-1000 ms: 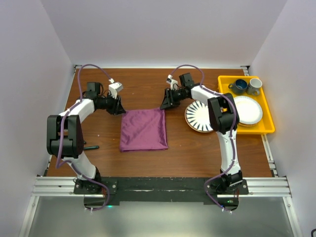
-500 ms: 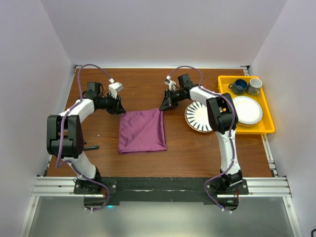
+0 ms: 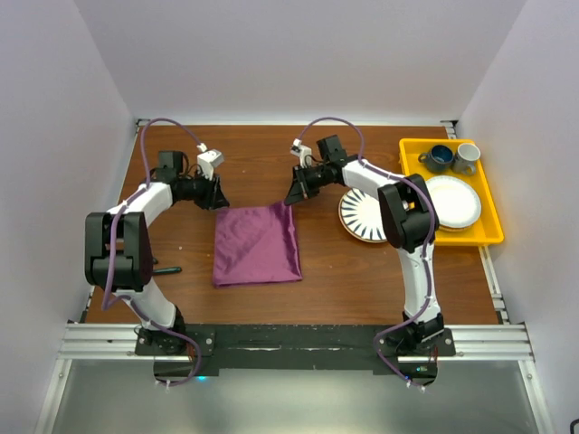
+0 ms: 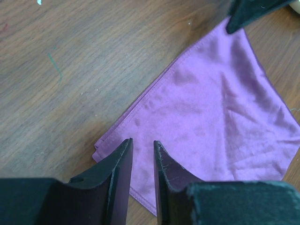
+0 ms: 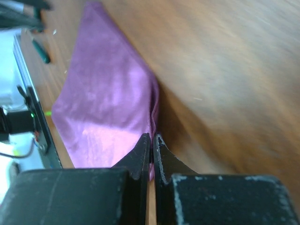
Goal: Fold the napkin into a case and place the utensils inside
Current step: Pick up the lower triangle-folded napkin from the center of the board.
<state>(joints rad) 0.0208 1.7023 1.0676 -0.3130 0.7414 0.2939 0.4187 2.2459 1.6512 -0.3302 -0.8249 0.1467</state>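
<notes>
The plum-purple napkin (image 3: 258,246) lies on the brown table, roughly square. My right gripper (image 3: 291,197) is shut on its far right corner, and in the right wrist view the cloth edge (image 5: 153,112) runs into the closed right gripper (image 5: 152,137). My left gripper (image 3: 218,201) is at the far left corner. In the left wrist view the left gripper (image 4: 142,142) stands open by a narrow gap just above the napkin (image 4: 220,117), with flat cloth showing between the fingers. No case is in view yet, but a utensil is.
A striped plate (image 3: 362,217) sits right of the napkin. At the far right, a yellow tray (image 3: 470,239) holds a white plate (image 3: 457,203) and two cups (image 3: 441,158). A thin dark green utensil (image 3: 166,269) lies by the left arm.
My right gripper has closed on the napkin's far right corner and moved left. The napkin has slid left and toward the near edge. The left gripper barely moved.
</notes>
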